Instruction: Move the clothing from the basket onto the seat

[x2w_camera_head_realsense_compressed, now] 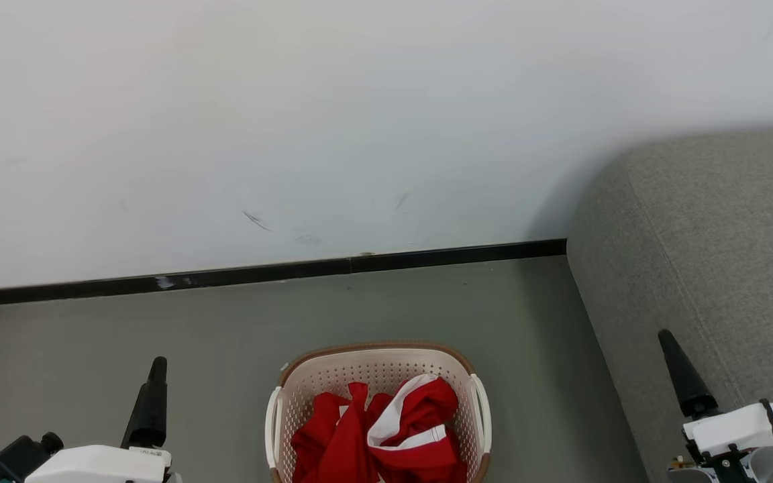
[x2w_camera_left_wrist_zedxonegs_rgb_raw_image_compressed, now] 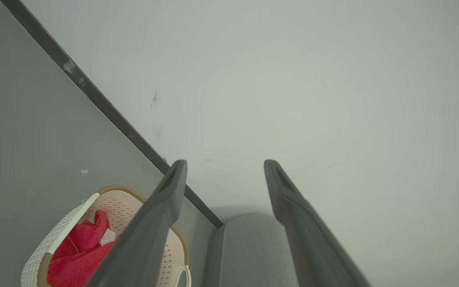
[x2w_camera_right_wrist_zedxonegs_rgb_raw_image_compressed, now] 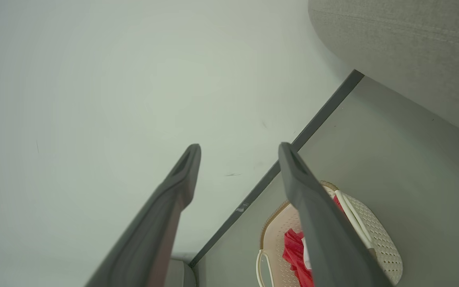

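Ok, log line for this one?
clothing: in basket | seat: right of basket | left fingers: open, empty | right fingers: open, empty

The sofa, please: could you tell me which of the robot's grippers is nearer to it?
Right. The right gripper hovers just beside the sofa; the left gripper is on the other side of the basket, well away from it.

The head view's bottom edge cuts off the basket (x2w_camera_head_realsense_compressed: pixel 373 369) and the clothing (x2w_camera_head_realsense_compressed: pixel 420 416).
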You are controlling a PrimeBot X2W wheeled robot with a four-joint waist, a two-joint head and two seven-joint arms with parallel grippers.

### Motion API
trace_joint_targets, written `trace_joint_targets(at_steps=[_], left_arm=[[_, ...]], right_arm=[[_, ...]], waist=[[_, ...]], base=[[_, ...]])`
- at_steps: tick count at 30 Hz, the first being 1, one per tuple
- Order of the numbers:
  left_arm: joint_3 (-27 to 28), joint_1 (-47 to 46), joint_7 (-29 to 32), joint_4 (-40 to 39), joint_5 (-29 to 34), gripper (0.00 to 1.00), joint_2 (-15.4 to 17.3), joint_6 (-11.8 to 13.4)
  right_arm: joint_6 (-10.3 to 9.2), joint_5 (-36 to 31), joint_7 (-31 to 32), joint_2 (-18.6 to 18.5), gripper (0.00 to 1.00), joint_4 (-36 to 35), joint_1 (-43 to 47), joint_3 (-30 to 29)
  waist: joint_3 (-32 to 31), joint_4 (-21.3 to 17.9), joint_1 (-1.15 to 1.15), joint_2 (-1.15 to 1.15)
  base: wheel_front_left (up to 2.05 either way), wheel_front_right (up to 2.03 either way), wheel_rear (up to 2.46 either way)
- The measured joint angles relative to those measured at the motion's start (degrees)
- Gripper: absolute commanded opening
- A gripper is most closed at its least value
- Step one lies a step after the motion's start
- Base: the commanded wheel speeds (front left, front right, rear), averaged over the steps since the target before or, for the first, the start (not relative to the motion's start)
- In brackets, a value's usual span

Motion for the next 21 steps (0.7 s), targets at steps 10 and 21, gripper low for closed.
trace_joint_targets(at_steps=[10,21], left_arm=[[-0.2,-0.8,-2.0,0.3,8.0,1.00,0.8,0.0],[-0.1,-2.2,-4.5,0.6,19.7,1.00,2.0,0.0]], right_arm=[[0.03,-11.1,-1.9,-1.6,1.00,-1.5,-0.8,2.7],[0.04,-26.2,-4.3,-4.0,1.00,-2.2,-1.9,7.7]], waist=[[-0.2,0.2,-0.50,0.00],[-0.3,0.2,-0.78,0.00]], base=[[0.00,0.00,0.00],[0.00,0.00,0.00]])
